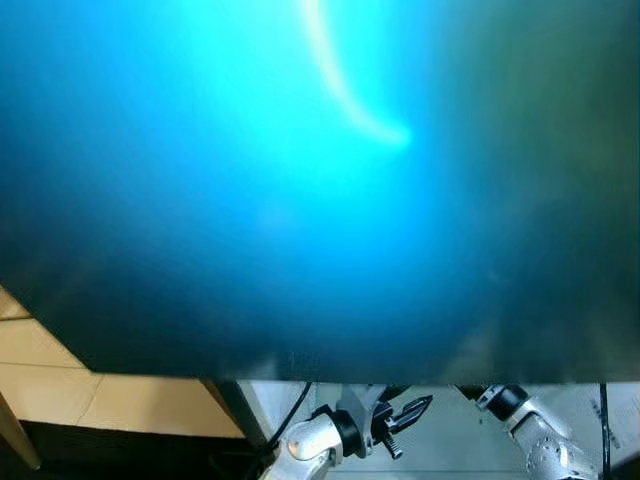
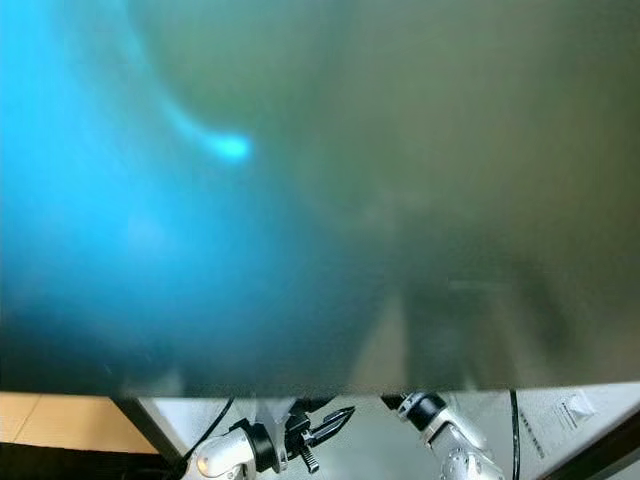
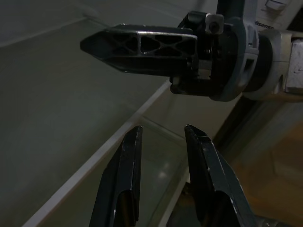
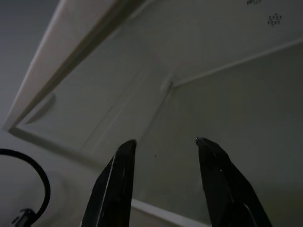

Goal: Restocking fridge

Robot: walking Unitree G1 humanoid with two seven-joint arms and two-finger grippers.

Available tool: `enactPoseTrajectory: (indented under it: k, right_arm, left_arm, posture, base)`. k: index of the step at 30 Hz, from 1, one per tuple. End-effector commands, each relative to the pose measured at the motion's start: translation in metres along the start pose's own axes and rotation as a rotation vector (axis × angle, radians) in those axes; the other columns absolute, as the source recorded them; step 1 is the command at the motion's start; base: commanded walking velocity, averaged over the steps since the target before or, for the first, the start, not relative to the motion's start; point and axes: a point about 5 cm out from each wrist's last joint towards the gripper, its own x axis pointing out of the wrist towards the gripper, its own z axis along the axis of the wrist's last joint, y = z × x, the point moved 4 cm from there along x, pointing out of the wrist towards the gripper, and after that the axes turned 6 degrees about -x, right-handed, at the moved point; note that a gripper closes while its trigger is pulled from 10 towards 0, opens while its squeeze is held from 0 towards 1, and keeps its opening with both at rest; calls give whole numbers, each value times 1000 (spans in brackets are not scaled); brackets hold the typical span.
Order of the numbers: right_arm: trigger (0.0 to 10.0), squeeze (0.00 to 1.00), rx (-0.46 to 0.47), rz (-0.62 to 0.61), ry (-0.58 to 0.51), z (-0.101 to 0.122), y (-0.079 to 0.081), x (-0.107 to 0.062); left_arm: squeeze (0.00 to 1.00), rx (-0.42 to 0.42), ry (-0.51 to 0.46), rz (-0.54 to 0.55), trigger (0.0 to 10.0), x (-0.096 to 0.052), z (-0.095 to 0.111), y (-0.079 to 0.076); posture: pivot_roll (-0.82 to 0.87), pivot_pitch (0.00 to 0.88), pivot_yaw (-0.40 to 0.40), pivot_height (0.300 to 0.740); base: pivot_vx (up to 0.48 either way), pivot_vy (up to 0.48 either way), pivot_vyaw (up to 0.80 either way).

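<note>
1. At the far left of the head views, tan floor tiles [image 1: 60, 395] are seen below a large glossy surface [image 1: 300, 200], very close to the camera, blurred and washed with a bright blue glare. Whether this surface is the fridge door cannot be told.
2. Under the lower edge of that surface, pale panels [image 2: 560, 415] and a black cable [image 1: 292, 408] are seen.
3. The left gripper [image 1: 420, 405] is seen low in the head views, just below the glossy surface, with its black fingers pointing to the right. In the left wrist view its fingers [image 3: 125, 189] are parted with nothing between them, above a pale ledge [image 3: 94, 161].
4. The right arm [image 1: 535, 435] is seen at the lower right. In the left wrist view the right gripper [image 3: 106, 45] is seen close in front of the left one.
5. In the right wrist view the right gripper's fingers [image 4: 116, 189] are spread and empty, before pale flat walls [image 4: 236, 109] meeting at a corner; these appear to be a cabinet or fridge interior, but which cannot be told.
6. No goods to be stocked can be made out.
</note>
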Motion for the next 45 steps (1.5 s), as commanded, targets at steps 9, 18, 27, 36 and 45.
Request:
enactPoseTrajectory:
  k: [9,18,27,36,45]
  right_arm:
    - [10000,0,2,-28,27,-7,-2,2]
    - [10000,0,5,-27,28,-7,-2,1]
    - [10000,0,35,39,-23,-1,5,0]
    - [10000,0,39,48,-19,-3,6,0]
    - [10000,0,46,56,-6,-7,7,-3]
  left_arm:
    - [0,-65,2,-8,10000,8,-9,-16]
    - [0,-71,30,-12,10000,9,-15,-20]
    - [0,-61,49,5,10000,6,-19,-15]
    - [0,-57,80,22,10000,3,-28,-13]
    - [0,-62,129,91,10000,-7,-42,0]
  posture:
    - [-97,63,34,660]
    - [-101,53,34,660]
    - [-99,49,35,680]
    - [-100,48,36,715]
    - [-99,50,37,740]
  base:
    - [0,0,0]
    - [-191,0,0]
    - [0,0,0]
    - [0,0,0]
    - [0,0,0]
